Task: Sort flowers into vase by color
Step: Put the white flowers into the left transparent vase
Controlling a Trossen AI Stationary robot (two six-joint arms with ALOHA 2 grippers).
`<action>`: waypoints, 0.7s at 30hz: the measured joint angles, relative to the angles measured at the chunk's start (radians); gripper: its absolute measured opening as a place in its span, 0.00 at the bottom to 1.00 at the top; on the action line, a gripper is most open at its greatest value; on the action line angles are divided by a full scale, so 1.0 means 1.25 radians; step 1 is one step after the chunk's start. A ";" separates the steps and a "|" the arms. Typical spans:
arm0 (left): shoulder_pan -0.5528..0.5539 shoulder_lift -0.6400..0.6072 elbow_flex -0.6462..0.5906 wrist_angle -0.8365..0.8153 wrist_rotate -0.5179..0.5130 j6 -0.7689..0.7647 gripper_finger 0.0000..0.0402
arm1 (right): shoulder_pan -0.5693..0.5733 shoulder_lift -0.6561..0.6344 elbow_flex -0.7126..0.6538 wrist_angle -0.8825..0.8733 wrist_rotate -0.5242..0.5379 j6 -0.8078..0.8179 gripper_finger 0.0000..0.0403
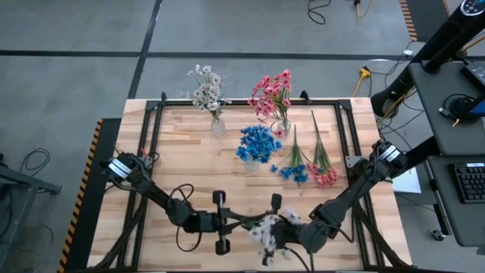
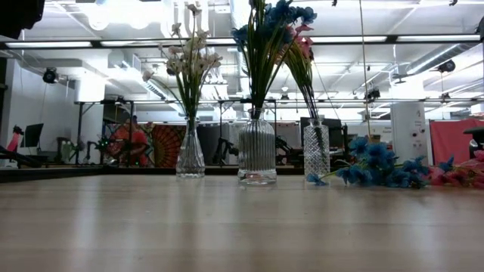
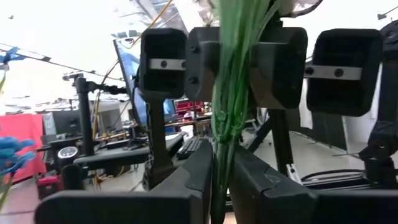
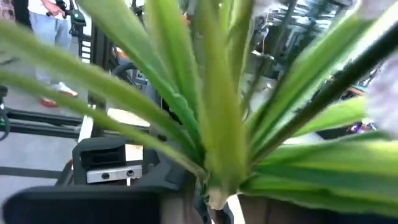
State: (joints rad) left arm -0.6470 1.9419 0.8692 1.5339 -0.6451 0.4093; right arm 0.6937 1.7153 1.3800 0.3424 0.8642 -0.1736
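Handover at table's 6 o'clock edge: left gripper (image 3: 221, 180) clamped on white spray (image 1: 267, 231) stem; right gripper (image 1: 292, 236) state unclear. Secure right's grip before left releases.

We find no readable text, labels, brands, numbers or signs in any of the views.

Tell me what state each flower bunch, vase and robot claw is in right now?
White spray: stem pinched by both grippers.
Left gripper: shut on its stem.
Right gripper: closed around the leaves.
Vases: three, upright, holding white, blue, pink.
Blue spray: lying loose on the table.
Pink spray: lying beside it.
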 joint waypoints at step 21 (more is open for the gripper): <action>-0.004 -0.009 -0.015 -0.028 -0.266 0.013 0.45 | -0.009 -0.070 0.021 -0.123 -0.002 -0.014 0.07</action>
State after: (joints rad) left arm -0.6524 1.9310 0.8499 1.4989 -0.9777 0.4253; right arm 0.6823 1.6279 1.4064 0.1892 0.8623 -0.1914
